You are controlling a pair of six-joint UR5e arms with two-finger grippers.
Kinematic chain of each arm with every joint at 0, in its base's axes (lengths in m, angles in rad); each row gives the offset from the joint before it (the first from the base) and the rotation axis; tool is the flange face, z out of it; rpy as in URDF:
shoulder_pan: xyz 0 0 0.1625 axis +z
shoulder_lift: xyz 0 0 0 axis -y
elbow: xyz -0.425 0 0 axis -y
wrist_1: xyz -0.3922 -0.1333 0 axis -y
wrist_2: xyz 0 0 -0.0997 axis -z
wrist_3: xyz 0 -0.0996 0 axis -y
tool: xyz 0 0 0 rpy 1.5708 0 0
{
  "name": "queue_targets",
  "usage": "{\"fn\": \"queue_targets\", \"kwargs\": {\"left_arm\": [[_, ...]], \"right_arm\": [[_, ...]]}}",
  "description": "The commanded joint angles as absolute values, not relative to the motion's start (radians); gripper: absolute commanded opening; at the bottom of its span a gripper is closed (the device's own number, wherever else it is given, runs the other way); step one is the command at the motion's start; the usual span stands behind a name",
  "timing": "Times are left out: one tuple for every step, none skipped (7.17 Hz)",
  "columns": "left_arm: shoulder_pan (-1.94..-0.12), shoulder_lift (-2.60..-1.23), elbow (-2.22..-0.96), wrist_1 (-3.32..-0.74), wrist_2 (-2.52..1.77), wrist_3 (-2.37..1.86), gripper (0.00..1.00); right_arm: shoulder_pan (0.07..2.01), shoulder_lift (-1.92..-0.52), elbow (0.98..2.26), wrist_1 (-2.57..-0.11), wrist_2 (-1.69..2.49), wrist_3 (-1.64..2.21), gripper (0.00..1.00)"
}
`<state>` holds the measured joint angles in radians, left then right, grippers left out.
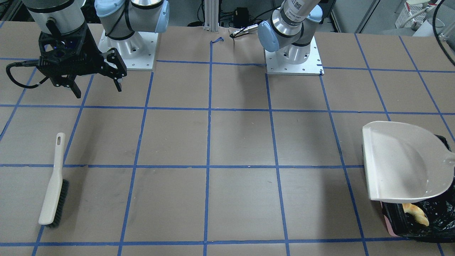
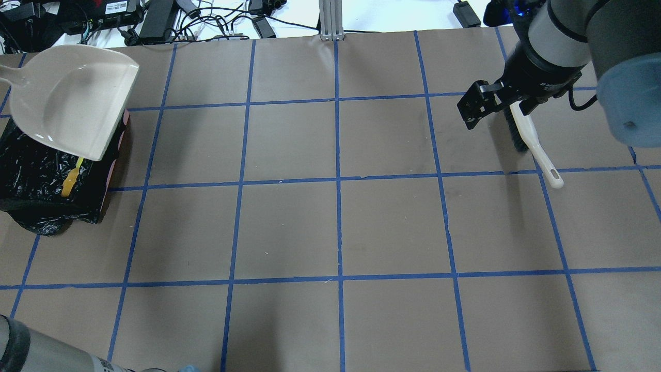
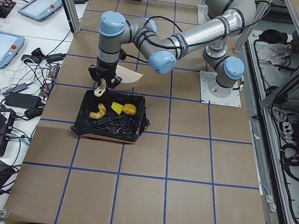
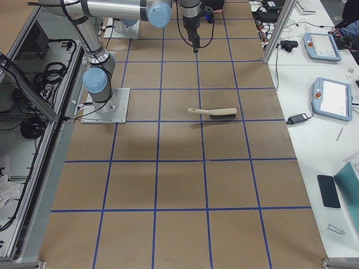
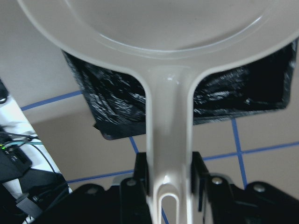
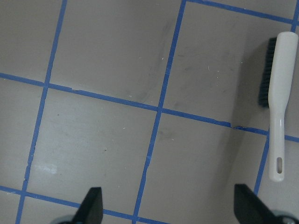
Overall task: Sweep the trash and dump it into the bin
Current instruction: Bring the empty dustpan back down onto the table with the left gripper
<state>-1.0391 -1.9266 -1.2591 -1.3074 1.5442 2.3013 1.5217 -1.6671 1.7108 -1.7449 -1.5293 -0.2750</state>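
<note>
My left gripper (image 5: 169,172) is shut on the handle of the beige dustpan (image 1: 401,163). It holds the pan tilted over the black-lined bin (image 1: 437,220), which shows at the left edge of the overhead view (image 2: 31,170). The trash lies in the bin: golden-brown bread pieces (image 3: 97,111) and a yellow sponge (image 3: 117,108). One bread piece (image 1: 416,213) shows below the pan's lip. My right gripper (image 1: 98,91) is open and empty, raised above the table. The brush (image 1: 53,185) lies flat on the table, apart from it.
The brown table top (image 1: 227,142) carries a grid of blue tape. Both arm bases (image 1: 128,53) stand at the robot's edge. Cables and power bricks (image 2: 155,15) lie beyond the far edge. The brush also shows in the right wrist view (image 6: 279,93).
</note>
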Motion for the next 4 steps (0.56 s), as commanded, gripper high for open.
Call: {"fn": "queue_targets", "kwargs": {"left_arm": [[-1.187, -1.982, -1.267, -1.312, 1.539, 2.034, 0.0], [-1.234, -2.024, -1.27, -1.313, 1.542, 1.951, 0.0], [-1.27, -2.067, -1.27, -1.309, 1.542, 1.909, 0.0], [-1.314, -2.107, -1.278, -1.293, 1.552, 1.879, 0.0]], "right_arm": [[1.522, -1.669, 1.715, -1.744, -1.517, -0.278, 1.0], [1.522, -1.669, 1.717, -1.74, -1.52, -0.276, 1.0], [1.522, -1.667, 1.718, -1.74, -1.519, -0.278, 1.0], [1.522, -1.667, 1.718, -1.74, -1.519, -0.278, 1.0]]}}
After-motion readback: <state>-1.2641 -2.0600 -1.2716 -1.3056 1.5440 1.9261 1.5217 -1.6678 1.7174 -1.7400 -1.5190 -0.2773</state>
